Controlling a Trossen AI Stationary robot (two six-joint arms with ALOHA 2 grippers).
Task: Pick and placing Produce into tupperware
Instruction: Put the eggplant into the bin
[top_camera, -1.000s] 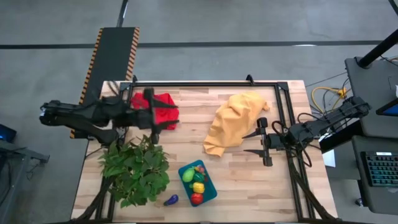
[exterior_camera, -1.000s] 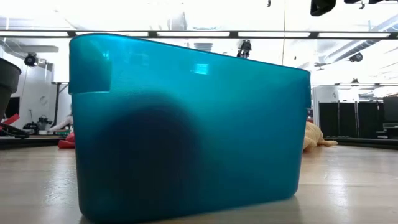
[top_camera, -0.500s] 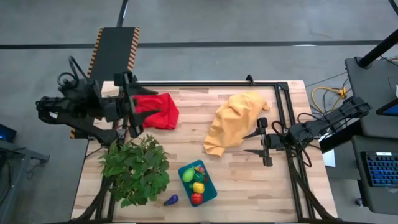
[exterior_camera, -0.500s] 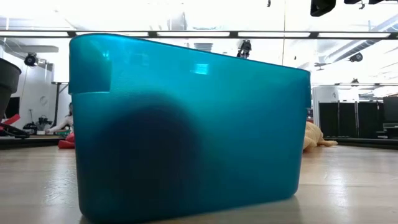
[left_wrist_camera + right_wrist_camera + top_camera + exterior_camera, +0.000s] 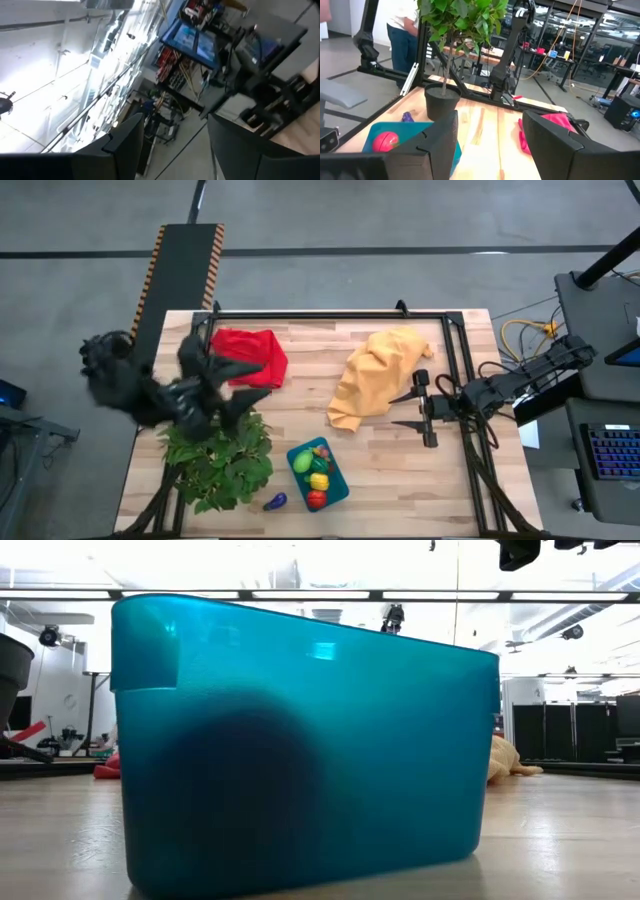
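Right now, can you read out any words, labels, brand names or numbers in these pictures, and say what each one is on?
None can be read.
Blue monitor screens in the room: content too blurred to read.
Teal-blue rectangular plastic container: no label visible.
Black and yellow striped strip beside the table: hazard stripes only, no text.

You see a teal-blue container (image 5: 318, 473) on a pale wood counter (image 5: 390, 470). Inside it the toy produce (image 5: 314, 472) is green, yellow and red, with a little pink at one end. A purple piece (image 5: 274, 501) lies just beside the container. The plant (image 5: 220, 455) has bright green leaves and a black pot (image 5: 441, 100). One cloth (image 5: 252, 356) is red, the other cloth (image 5: 375, 375) is yellow-orange. Both arms are dark. Beyond the counter, a black ramp (image 5: 180, 270) has yellow and black striped edges.
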